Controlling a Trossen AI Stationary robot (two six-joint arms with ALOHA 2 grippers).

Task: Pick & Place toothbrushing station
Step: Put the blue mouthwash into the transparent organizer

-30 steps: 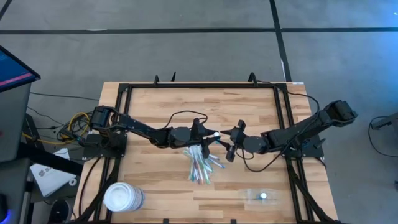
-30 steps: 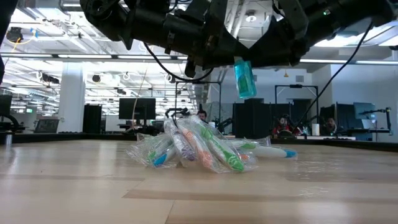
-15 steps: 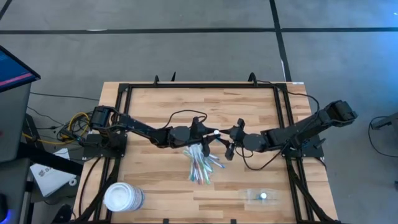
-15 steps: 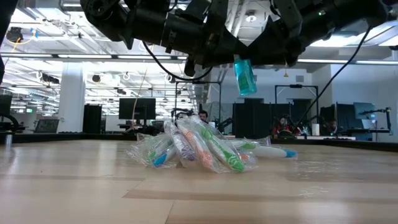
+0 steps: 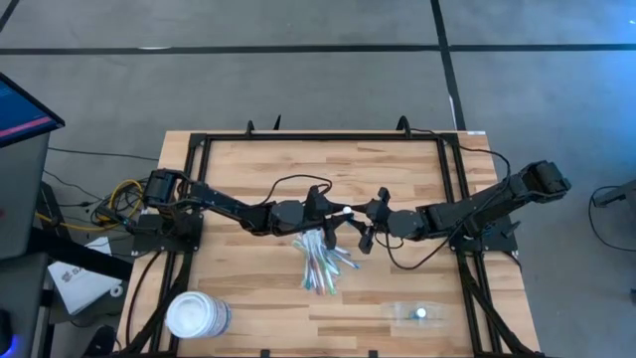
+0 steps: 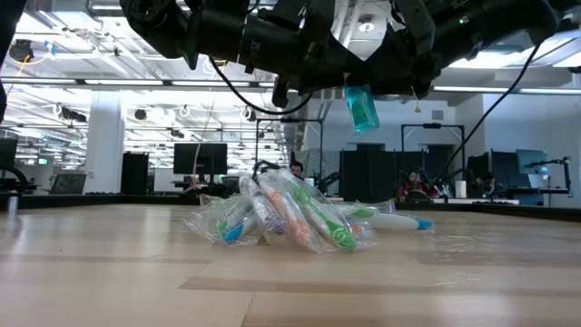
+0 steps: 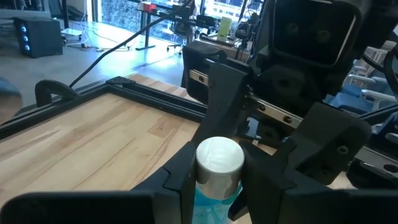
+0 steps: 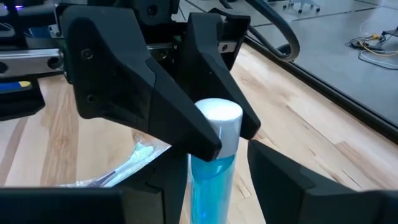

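At the near left corner of the wooden table [image 5: 248, 288] stands a large white round tub [image 5: 196, 315], clear of both arms.

The left arm reaches from the left edge toward the table centre. The left gripper [image 5: 335, 221] is held above the table surface, and its fingers [image 7: 180, 180] are closed on a small blue bottle [image 6: 362, 108] with a white cap [image 7: 219, 155]. In the low view the bottle hangs cap-up below the two grippers, slightly tilted, well above the table.

Below and just in front of the grippers lies a pile of wrapped toothbrushes [image 5: 323, 261] in clear plastic, with green, blue and pink handles visible. The pile rests on the table and touches neither gripper.

The right arm reaches in from the right edge and meets the left arm at the centre. The right gripper [image 5: 360, 225] faces the left one, with its fingers [image 8: 280, 171] standing on either side of the same bottle. The fingers stand apart; whether they touch the bottle cannot be told.

The toothbrushing station [image 5: 417, 312], a small clear plastic holder, sits near the front right of the table, well apart from both grippers and the pile.
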